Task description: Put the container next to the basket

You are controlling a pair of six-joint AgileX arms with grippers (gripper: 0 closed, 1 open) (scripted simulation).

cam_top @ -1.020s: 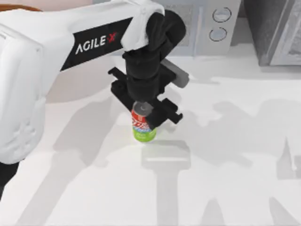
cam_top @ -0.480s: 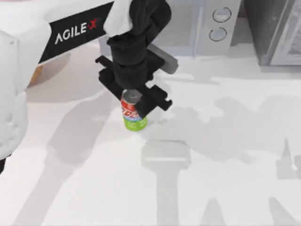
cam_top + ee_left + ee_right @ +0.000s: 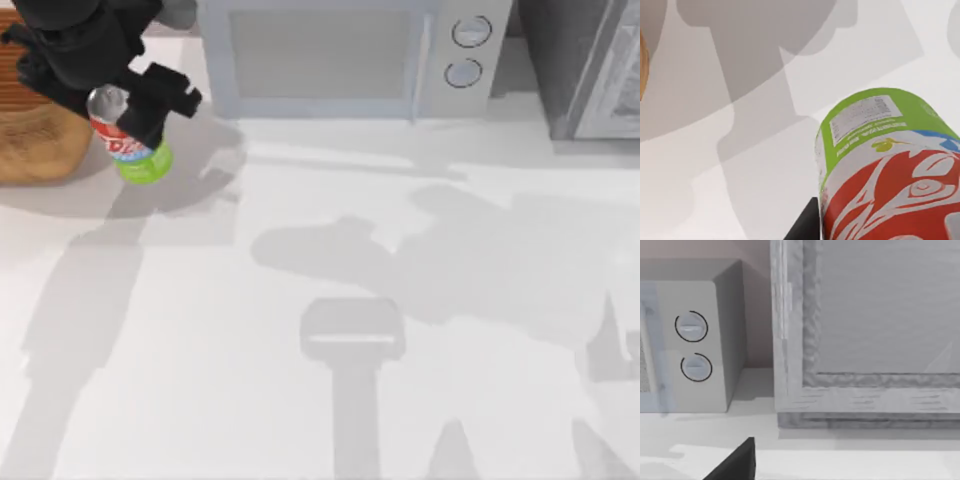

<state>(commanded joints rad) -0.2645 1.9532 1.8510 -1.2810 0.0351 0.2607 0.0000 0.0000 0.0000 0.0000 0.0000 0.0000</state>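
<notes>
Left claw (image 3: 118, 105) carried container (image 3: 130, 145) leftward beside basket (image 3: 35, 150).

Left gripper (image 3: 112, 100): shifted from table centre to the far left rear, its white arm now mostly out of the top view.
Container (image 3: 128, 138): carried along in the closed fingers, now just beside the basket (image 3: 35, 140).
Basket: newly uncovered at the left edge.
Arm shadow: moved left across the table (image 3: 400, 400).
</notes>
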